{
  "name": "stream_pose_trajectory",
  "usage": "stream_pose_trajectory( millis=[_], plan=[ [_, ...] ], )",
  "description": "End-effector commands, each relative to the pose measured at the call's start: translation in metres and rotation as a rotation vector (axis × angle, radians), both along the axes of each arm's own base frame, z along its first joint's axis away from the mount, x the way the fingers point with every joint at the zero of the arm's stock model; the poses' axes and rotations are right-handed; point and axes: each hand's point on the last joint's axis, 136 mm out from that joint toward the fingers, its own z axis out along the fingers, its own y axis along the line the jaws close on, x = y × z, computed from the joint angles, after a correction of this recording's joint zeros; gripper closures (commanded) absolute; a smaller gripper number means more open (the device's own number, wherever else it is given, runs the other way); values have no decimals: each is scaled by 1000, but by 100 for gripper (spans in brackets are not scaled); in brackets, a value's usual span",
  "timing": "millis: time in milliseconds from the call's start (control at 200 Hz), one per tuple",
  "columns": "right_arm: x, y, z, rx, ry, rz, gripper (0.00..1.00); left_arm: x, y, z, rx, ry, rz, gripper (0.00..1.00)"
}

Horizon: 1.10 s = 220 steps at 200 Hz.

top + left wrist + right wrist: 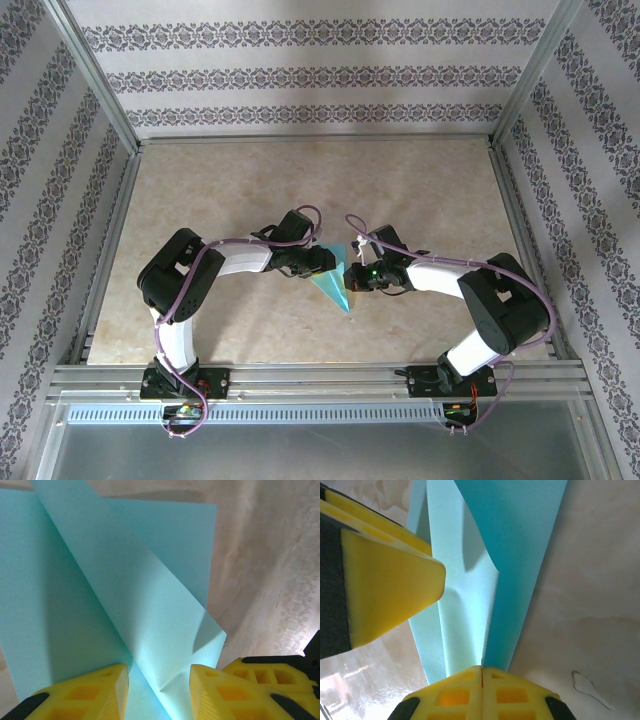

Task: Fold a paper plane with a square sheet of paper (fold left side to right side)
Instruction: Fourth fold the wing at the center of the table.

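Note:
The square sheet of paper is cyan and folded into a pointed paper plane (338, 285), tip toward the arms, at mid-table. My left gripper (328, 262) meets it from the left. Its yellow fingers stand apart in the left wrist view, astride a raised fold of the paper plane (125, 605), and the left gripper (159, 680) is open. Its right finger (215, 690) touches the paper beside a small dent. My right gripper (482, 669) is shut, fingertips together on the crease of the paper plane (465, 615), with a darker flap rising beside it. The left finger (390, 585) presses the paper from the left.
The beige marbled table (250, 190) has metal rails along its sides and a patterned backdrop on three sides. Both arms bend inward, and the right gripper (356, 277) sits close beside the left one over the paper.

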Motion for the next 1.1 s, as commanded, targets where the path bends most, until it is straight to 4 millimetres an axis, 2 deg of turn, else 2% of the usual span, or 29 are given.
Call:
stream_pose_trajectory(
  millis=[0, 640, 889, 1094],
  plan=[
    [4, -1, -2, -22, -5, 1, 100, -9, 7, -19, 78, 38, -4, 62],
    [-8, -3, -3, -16, 15, 10, 100, -9, 8, -20, 80, 40, -3, 62],
    [-11, -3, -18, -48, 49, 19, 100, -9, 7, -18, 71, 37, -5, 62],
    [-19, -8, -32, -93, 91, 18, 100, -5, 2, -4, 44, 11, -7, 61]
  ],
)
